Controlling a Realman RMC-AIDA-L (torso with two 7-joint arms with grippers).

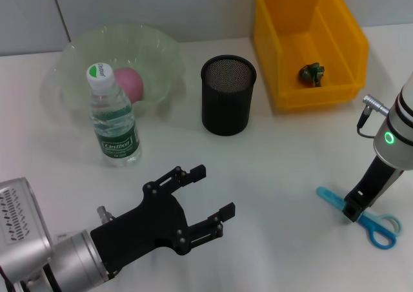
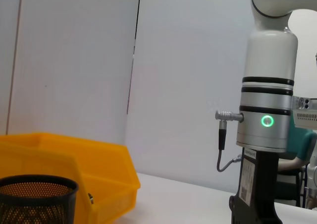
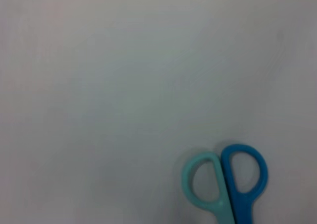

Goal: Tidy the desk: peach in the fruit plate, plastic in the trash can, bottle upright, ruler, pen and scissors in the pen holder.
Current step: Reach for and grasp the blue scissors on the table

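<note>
The right hand [image 1: 357, 209] is set down on the blue scissors [image 1: 371, 219] on the white table [image 1: 277, 163]; whether it is gripping cannot be told. The left hand [image 1: 208, 198] is held wide open above the table.

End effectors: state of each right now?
Left end effector: open, holding nothing, above the desk in front of the bottle.
Right end effector: down over the scissors; open or closed cannot be told.

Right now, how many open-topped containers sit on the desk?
3: green fruit plate back left, black mesh pen holder centre, yellow bin back right.
</note>
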